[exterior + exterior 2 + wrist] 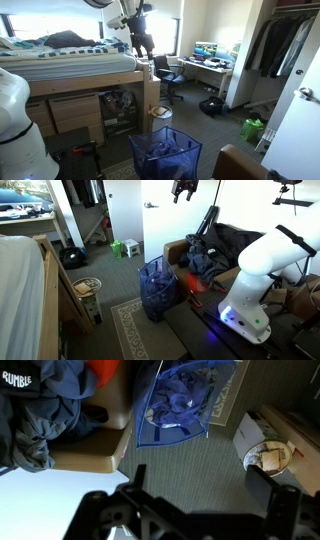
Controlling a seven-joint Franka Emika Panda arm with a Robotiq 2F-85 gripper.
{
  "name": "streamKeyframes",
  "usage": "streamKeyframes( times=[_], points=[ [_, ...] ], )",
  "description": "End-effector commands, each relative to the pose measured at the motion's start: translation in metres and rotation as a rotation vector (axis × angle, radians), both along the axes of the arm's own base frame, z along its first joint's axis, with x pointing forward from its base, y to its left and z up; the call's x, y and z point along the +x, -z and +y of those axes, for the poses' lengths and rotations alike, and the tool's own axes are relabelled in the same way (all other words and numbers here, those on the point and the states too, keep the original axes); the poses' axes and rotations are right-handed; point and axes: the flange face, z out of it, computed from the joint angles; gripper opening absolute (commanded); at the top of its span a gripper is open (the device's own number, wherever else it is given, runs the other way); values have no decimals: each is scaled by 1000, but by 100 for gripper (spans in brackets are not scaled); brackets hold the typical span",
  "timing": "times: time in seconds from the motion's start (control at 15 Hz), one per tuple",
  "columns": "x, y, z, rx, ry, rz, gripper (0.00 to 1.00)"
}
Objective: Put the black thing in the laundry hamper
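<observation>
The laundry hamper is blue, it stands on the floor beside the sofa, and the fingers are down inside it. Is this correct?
Not fully. The laundry hamper is blue and stands on the floor beside the sofa, but the fingers are not inside it. In an exterior view the gripper hangs high above the hamper, near the top of the picture.

White glossy arm [268, 260], rounded joints; blue glow at base [240, 318]; black gripper [183, 189].

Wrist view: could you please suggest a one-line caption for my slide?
Open hand above the carpet, with the blue mesh laundry hamper beyond it.
</observation>
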Motion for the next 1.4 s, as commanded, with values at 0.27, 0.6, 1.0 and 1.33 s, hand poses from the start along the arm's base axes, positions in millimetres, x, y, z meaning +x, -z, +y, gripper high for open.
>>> streamKeyframes(
  times=[0.27,0.6,1.0,1.33],
  points=[
    [27,52,-87,97,75,91,100],
    [34,90,-152,216,62,131,100],
    [32,109,-161,255,74,167,100],
    [37,115,-176,267,125,166,100]
  ],
)
